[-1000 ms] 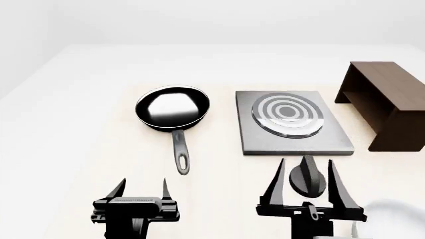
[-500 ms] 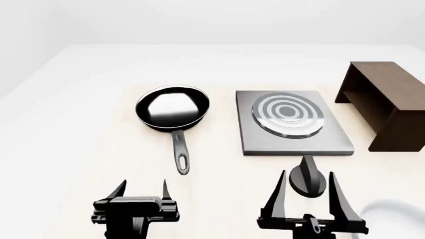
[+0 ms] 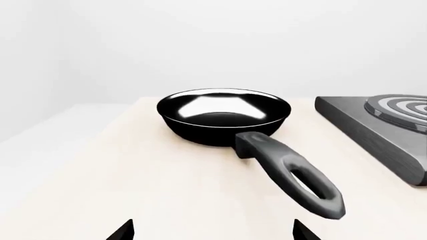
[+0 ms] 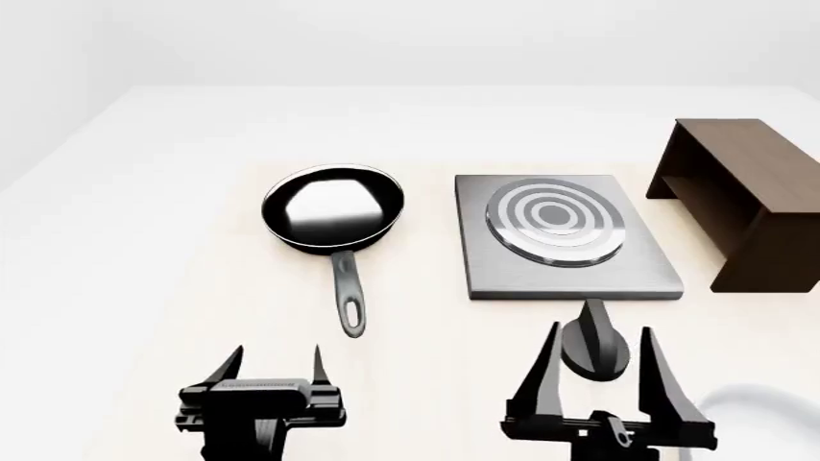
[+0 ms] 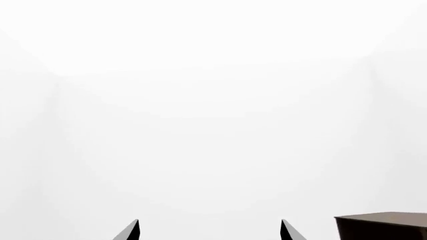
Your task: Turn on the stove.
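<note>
The stove (image 4: 564, 236) is sitting on the surface (image 4: 154, 192) at mid-right, its knob (image 4: 594, 346) at its 6 o'clock edge. The right claw (image 4: 596, 357) is gaping wide around the knob, gripping nothing, now drawn back lower than before. The left claw (image 4: 275, 363), at its 9 o'clock, is hanging open and empty, unmoved.

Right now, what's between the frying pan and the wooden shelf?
In the head view, the stove lies between the frying pan and the wooden shelf.
</note>
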Available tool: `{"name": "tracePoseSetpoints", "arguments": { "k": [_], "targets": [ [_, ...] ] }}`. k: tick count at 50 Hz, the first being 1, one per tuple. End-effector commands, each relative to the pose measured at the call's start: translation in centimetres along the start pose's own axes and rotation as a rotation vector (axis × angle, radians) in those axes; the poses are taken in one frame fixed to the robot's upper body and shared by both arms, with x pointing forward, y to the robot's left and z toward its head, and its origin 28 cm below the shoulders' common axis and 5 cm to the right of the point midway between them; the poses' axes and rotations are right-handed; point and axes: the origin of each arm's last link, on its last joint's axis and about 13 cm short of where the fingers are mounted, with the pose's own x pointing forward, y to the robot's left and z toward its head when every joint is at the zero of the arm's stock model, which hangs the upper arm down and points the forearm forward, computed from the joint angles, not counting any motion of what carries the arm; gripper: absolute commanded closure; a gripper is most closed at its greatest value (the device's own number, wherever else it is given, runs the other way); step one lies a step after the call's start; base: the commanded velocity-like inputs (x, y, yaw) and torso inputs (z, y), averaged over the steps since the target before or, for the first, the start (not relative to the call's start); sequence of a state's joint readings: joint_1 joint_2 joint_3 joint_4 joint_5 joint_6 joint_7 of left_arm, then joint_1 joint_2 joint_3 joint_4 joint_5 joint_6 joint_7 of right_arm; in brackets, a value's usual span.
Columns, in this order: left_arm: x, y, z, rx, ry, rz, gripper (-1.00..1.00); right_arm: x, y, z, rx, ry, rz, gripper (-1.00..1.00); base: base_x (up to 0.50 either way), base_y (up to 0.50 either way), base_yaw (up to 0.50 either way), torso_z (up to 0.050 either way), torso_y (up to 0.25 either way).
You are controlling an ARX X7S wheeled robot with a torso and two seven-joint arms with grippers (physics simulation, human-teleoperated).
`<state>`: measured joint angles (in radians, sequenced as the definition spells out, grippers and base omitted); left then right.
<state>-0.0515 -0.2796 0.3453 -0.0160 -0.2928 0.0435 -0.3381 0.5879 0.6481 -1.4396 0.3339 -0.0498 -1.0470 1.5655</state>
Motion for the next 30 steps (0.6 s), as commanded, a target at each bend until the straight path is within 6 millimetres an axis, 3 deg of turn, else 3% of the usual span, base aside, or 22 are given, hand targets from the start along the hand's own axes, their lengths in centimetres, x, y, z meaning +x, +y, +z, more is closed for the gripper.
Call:
{"name": "tracePoseSetpoints", "arguments": {
  "k": [1, 14, 30],
  "targets": [
    [0.0, 0.0, 0.0, -0.005, -0.01, 0.003, -1.0, 0.0, 0.0, 0.0, 0.002, 0.01, 0.013, -1.0, 0.0, 0.0, 0.0, 0.0, 0.0],
    [0.0, 0.0, 0.0, 0.002, -0.024, 0.0, -1.0, -0.7, 0.5, -0.6, -0.077, -0.059, 0.111, -1.0, 0.0, 0.0, 0.0, 0.0, 0.0],
    [0.0, 0.0, 0.0, 0.008, -0.026, -0.001, -1.0, 1.5, 2.8, 1.7, -0.016, -0.114, 0.123, -1.0, 0.0, 0.0, 0.0, 0.0, 0.0]
  ]
}}
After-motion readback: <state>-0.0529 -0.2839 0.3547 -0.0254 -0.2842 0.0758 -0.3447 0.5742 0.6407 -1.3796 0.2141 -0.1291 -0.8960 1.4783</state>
